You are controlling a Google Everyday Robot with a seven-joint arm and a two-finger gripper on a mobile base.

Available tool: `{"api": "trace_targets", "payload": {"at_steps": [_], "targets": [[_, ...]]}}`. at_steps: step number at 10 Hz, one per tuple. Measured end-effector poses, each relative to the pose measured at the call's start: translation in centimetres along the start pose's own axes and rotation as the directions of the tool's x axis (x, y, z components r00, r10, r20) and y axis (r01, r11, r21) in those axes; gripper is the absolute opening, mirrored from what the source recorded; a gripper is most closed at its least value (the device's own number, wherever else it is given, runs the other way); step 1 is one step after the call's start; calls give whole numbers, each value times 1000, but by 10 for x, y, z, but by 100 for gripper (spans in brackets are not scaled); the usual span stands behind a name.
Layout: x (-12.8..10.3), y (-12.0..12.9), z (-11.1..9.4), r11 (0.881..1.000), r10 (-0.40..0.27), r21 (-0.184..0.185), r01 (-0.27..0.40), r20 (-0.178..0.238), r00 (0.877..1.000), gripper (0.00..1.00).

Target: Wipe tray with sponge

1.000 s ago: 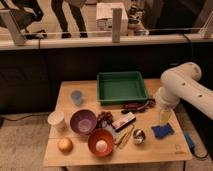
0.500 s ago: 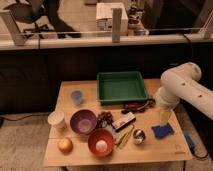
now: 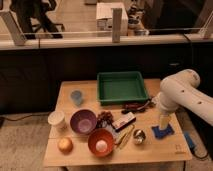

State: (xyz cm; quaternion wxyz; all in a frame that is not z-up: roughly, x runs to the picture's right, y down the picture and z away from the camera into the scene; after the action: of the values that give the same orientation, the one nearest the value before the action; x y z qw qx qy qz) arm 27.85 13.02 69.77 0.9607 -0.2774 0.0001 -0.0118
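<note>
1. Though it is crowded with dishes, the wooden table (image 3: 150,153) is the largest thing here, standing in front of a dark wall.
2. The white robot arm (image 3: 183,93) bends in from the right edge and turns down over the table's right end.
3. The dark-green tray (image 3: 122,88) lies at the back of the table, near the middle, well apart from the sponge.
4. A purple bowl (image 3: 83,121) sits left of centre. Just in front of it, to the right, an orange bowl (image 3: 101,142) holds a pale round thing.
5. A white cup (image 3: 57,120) stands near the left edge, and a pale blue cup (image 3: 76,97) stands behind it, left of the tray.
6. The gripper (image 3: 163,127) points straight down at the table's front right, over the sponge. Whether it is clenched or released cannot be told.
7. The blue sponge (image 3: 165,133) lies flat on the table beneath the gripper, in front of the tray's right corner.
8. A small metal bowl (image 3: 139,136) sits just left of the sponge, and an orange fruit (image 3: 65,145) lies at the front left.
</note>
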Motion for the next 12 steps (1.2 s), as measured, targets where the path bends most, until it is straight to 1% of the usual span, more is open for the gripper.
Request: {"api": "trace_targets", "payload": {"at_steps": [3, 6, 7, 9, 12], "targets": [[10, 10, 21, 1000, -5, -9, 5, 18, 1000, 80], [17, 15, 32, 1000, -14, -16, 14, 26, 1000, 80], [18, 17, 45, 999, -21, -23, 22, 31, 999, 80], [19, 20, 60, 999, -35, -29, 36, 37, 999, 80], [26, 21, 67, 998, -49, -37, 51, 46, 998, 80]]}}
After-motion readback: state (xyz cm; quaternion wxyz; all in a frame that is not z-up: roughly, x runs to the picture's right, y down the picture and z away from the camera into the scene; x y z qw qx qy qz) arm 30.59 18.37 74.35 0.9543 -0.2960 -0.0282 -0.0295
